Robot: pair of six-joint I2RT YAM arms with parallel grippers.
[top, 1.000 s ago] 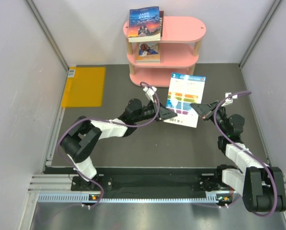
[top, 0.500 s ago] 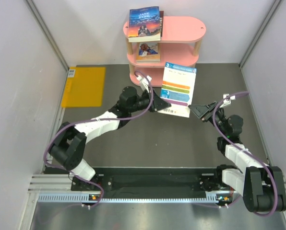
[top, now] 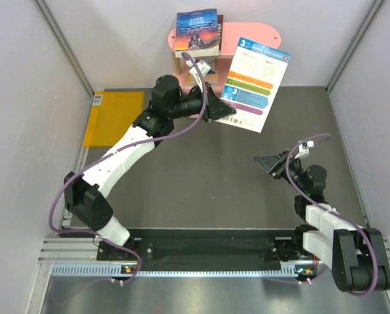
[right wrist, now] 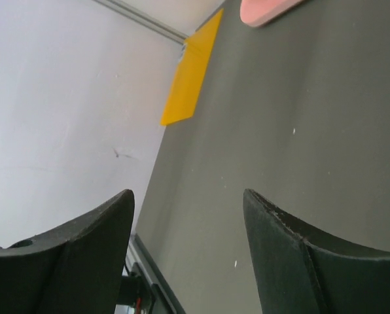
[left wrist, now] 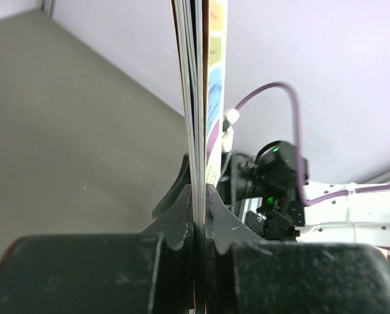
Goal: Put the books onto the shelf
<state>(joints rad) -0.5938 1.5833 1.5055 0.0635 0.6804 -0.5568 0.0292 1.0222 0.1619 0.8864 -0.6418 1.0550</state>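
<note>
Left gripper: we see the left gripper (top: 224, 112) clamped tight on the near-left edge of the white colour-striped book (top: 257, 82). In the wrist view the jaws pinch the page block with no gap.

Right gripper: the right gripper (right wrist: 188, 248) has its fingers spread wide with nothing between them. It hangs low over the dark floor (top: 201, 176), well apart from the book.

Book's place: it is held in the air at the far end of the reach, cover turned up to the overhead camera. Its far corner overlaps the shelf's right half in that view.

Long axis: the book runs near to far and leans to the right, sticking out beyond the fingertips toward the shelf (top: 254, 29).

Direction to target: the top board lies just beyond and slightly left of the book. We cannot tell whether the book is already above the board or only in front of it.

Nearer arm: the left one by far, stretched out almost to the shelf.

Shelf contents: the blue sunset book (top: 196, 29) lies flat on the left half of the top board, with a darker cover edge peeking out beneath it. The lower tiers are mostly hidden behind arm and book.

Free spot: we judge the bare pink right half of the top board to be the obvious landing place.

Off-task: the yellow-orange rectangle (top: 114, 118) lies flat on the floor at left.
</note>
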